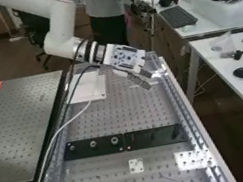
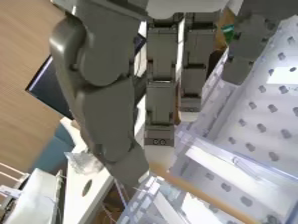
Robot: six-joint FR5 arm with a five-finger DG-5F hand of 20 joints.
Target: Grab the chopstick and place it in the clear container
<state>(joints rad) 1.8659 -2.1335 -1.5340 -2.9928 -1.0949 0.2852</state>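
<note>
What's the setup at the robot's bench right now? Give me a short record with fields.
Hand: dark grey hand above the far part of the bench
Fingers: extended, not curled
Chopstick: thin wooden stick, aslant near the thumb's tip
Chopstick touching hand: cannot tell
Clear plastic: wall near the stick
Nearer on bench: long dark plate, lying crosswise

Brown floor, white desk, probably a chair

Chopstick cropped (one end, wrist view).
</note>
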